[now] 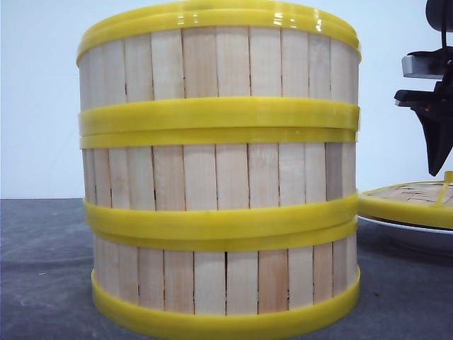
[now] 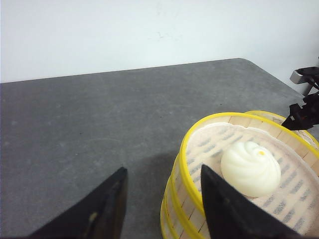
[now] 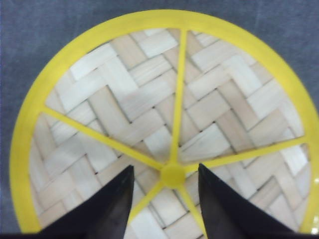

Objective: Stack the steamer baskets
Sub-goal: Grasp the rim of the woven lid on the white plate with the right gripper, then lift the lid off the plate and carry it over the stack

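1. Steamer baskets [image 1: 219, 177] stood as a stack of three on the dark table [image 1: 42, 269], filling most of the front view; the stack's top rim and lowest band reached almost to the picture edges.
2. Inside the top basket lay a white bun [image 2: 249, 169] on a pale liner, seen only from my left wrist.
3. My left gripper [image 2: 162, 209] hung well away from the stack with its fingers spread apart and nothing between them; one finger overlapped the rim in that view, but did not touch it.
4. My right gripper [image 3: 164, 209] was well apart from the stack, directly above the woven lid [image 3: 164, 114], fingers parted and empty, flanking the lid's yellow hub [image 3: 173, 175].
5. The lid rested on a white plate [image 1: 414, 230] beside the stack, both cut off at the front view's edge.
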`<move>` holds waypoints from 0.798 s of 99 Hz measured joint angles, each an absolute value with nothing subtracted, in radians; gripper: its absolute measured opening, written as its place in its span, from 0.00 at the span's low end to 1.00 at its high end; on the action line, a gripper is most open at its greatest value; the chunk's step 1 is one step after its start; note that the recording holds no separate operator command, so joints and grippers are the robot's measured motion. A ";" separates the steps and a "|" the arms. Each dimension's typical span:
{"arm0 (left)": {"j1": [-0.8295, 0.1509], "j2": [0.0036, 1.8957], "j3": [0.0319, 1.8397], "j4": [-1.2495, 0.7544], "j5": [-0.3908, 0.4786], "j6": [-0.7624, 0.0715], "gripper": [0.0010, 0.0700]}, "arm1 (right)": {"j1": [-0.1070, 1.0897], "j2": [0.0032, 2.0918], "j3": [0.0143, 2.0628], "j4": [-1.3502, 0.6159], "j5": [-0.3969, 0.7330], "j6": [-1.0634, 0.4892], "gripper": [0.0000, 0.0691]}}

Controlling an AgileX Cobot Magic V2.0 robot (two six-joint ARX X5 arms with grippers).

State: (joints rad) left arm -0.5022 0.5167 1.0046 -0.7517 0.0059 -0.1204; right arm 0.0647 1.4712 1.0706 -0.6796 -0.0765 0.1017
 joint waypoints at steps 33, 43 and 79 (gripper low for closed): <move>-0.502 0.517 1.005 -0.751 -0.001 -0.120 0.38 | 0.064 1.501 1.071 -0.672 -0.075 0.102 0.16; -0.502 0.517 1.005 -0.751 -0.002 -0.120 0.38 | 0.064 1.500 1.071 -0.669 -0.075 0.102 0.11; -0.503 0.517 1.005 -0.751 -0.002 -0.120 0.38 | 0.064 1.500 1.084 -0.678 -0.075 0.102 0.08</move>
